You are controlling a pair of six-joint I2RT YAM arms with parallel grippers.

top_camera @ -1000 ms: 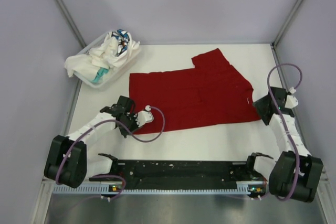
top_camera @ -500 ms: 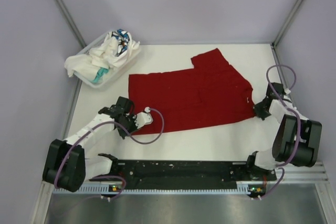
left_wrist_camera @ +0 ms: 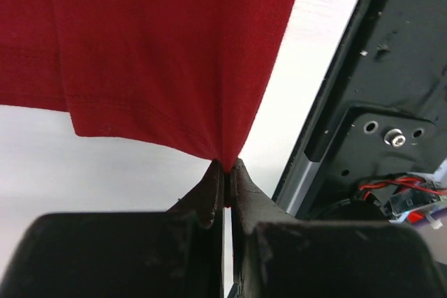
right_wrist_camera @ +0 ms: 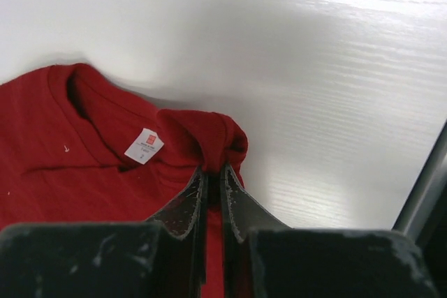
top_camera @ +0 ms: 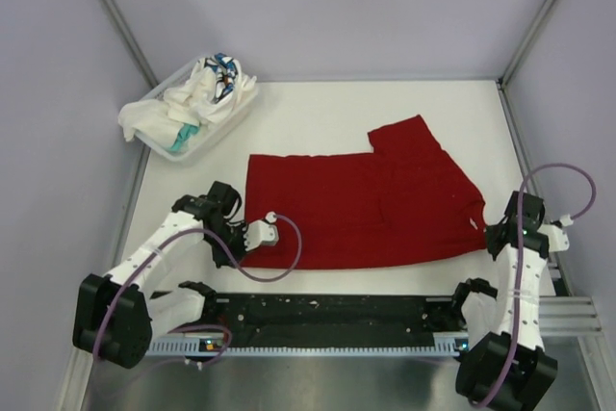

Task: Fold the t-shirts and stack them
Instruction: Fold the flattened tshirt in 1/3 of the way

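Left tool [left_wrist_camera: 225,178] is pressed together on the hem corner of the red t-shirt [top_camera: 366,209], the cloth fanning out from the pinch in the left wrist view. The right tool [right_wrist_camera: 213,176] is likewise clamped on a bunched fold of fabric just beside the collar [right_wrist_camera: 70,82] and its white label [right_wrist_camera: 144,146]. The shirt lies flat across the middle of the desk [top_camera: 318,103]. Its long axis runs from 9 o'clock, where the hem is, to 3 o'clock, where the neck is, and one sleeve juts toward 1 o'clock. Each arm holds the end nearer to it: left at the shirt's 7 o'clock corner, right at its 4 o'clock edge, so the near long edge is strung between them. That edge has just been dragged a little toward 6 o'clock. A basket [top_camera: 197,148] of pale laundry [top_camera: 188,103] sits at 10 o'clock, well apart from the shirt.
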